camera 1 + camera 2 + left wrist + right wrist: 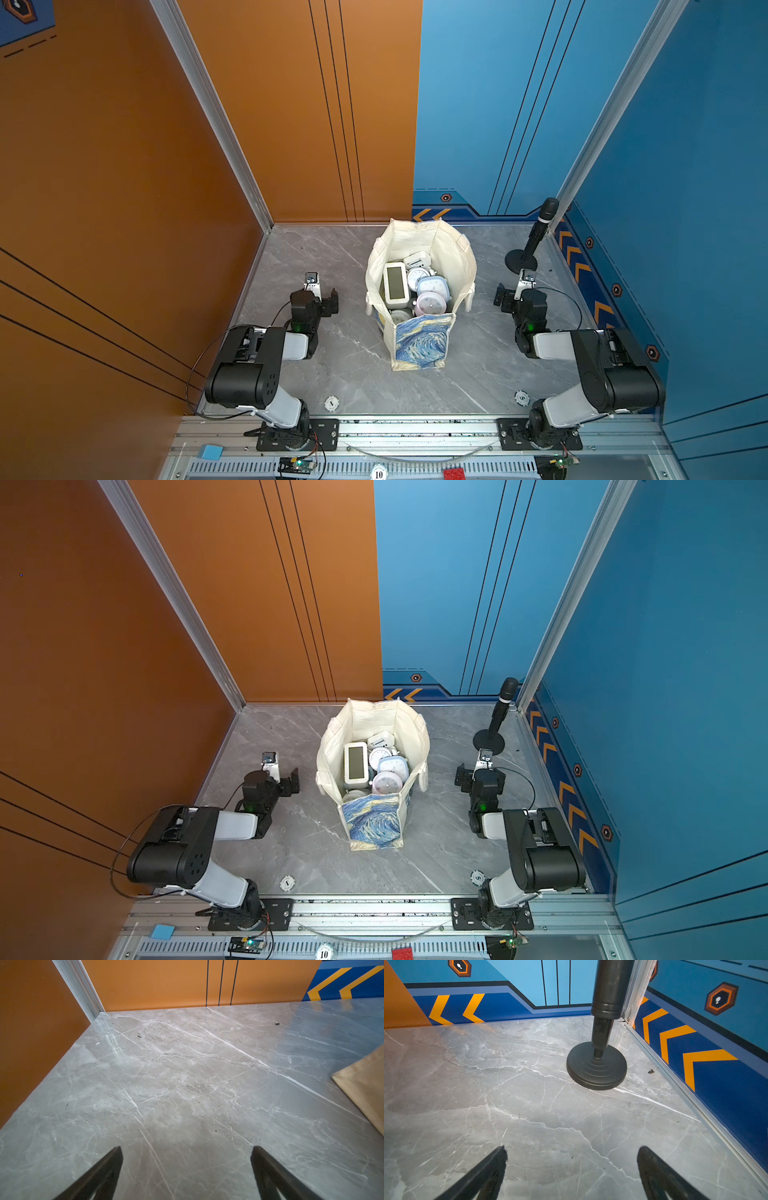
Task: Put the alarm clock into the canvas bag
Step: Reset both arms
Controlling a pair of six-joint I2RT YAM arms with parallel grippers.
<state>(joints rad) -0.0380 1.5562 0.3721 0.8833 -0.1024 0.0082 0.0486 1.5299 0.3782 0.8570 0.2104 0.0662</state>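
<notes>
Left arm (257, 357), right arm (611, 357): black joints (237, 382), white links (295, 347), green wrist LED (297, 327), looping black cable (188, 384), screwed base plate (326, 432). Left gripper (187, 1147), right gripper (572, 1147): black fingers (112, 1163).

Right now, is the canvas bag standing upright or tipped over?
Upright: the canvas bag stands mouth up, with clocks visible inside.

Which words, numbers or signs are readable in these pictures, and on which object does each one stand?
"10": on the round white disc at the very front, off the table; it reads so in both top views.
Perhaps "5", blurred: on the right disc on the table.
Too small to read: the mark on the left disc; the dial numerals of the alarm clocks in the canvas bag.
</notes>
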